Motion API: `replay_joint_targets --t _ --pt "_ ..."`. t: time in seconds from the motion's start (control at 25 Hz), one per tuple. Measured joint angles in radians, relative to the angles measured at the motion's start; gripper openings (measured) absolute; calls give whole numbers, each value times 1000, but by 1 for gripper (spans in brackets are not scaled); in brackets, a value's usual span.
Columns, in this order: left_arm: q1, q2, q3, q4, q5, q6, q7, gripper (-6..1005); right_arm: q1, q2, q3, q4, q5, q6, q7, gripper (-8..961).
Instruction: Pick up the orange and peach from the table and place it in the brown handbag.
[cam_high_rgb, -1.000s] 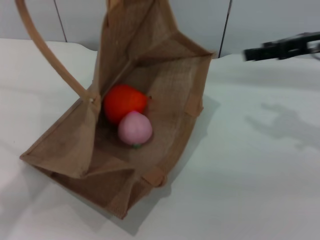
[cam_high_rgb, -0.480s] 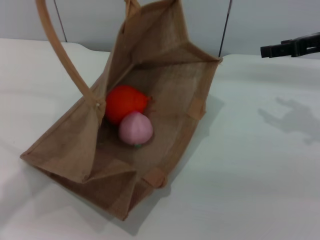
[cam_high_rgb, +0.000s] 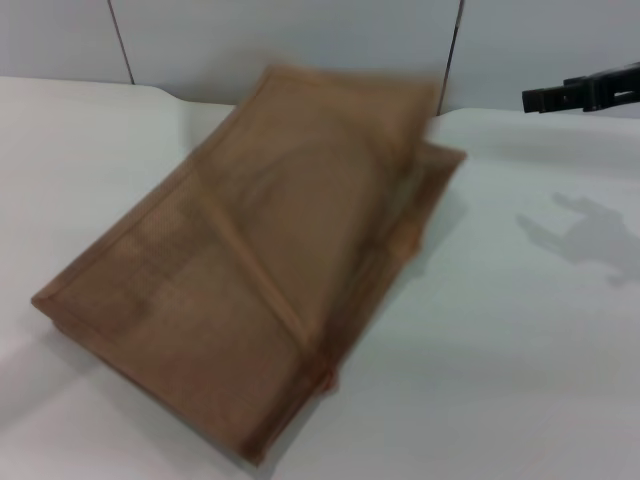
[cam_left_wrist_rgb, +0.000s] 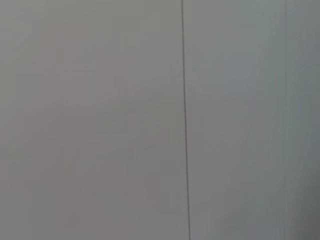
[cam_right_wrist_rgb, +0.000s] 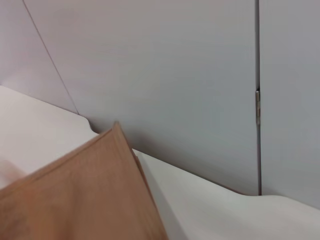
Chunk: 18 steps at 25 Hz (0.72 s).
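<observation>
White tabletop (cam_high_rgb: 520, 380) and pale wall panels framed the scene. Right claw (cam_high_rgb: 585, 95) hung high at the far right, well apart, its opening unclear; the left was out of view. Brown handbag (cam_high_rgb: 260, 280) lay collapsed flat — soft, light jute, best held by handle or trim. Fruits hidden; no writing seen.

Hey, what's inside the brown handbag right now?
Nothing inside shows. The brown handbag lies flat and closed on the table, its upper side covering the interior, so neither orange nor peach is visible.
</observation>
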<state>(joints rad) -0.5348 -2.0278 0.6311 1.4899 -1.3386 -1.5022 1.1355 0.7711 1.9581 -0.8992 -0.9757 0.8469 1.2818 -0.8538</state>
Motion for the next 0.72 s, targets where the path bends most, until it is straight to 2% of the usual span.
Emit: replay_joint_targets --t 0.2,0.28,0.48,0.52,0.6,0.72 --pt "-2 -3 -19 -9 -7 -5 30 878 1 1 0 2 3 -2 -3 731" --pt "8 -8 -20 -15 -8 15 57 878 1 9 1 2 4 -10 -9 731" --pt "53 -14 -27 -120 -70 111 200 878 -12 55 -11 -35 7 -79 -70 731" --pt "60 -14 -26 -146 -90 126 235 878 -39 68 -49 -64 31 -124 -108 731" --pt "78 -18 -20 -224 -149 160 329 878 -56 70 -80 -74 53 -154 -127 731" --pt "88 -20 -16 -346 -228 187 468 878 -111 68 -207 -90 166 -307 -197 730"
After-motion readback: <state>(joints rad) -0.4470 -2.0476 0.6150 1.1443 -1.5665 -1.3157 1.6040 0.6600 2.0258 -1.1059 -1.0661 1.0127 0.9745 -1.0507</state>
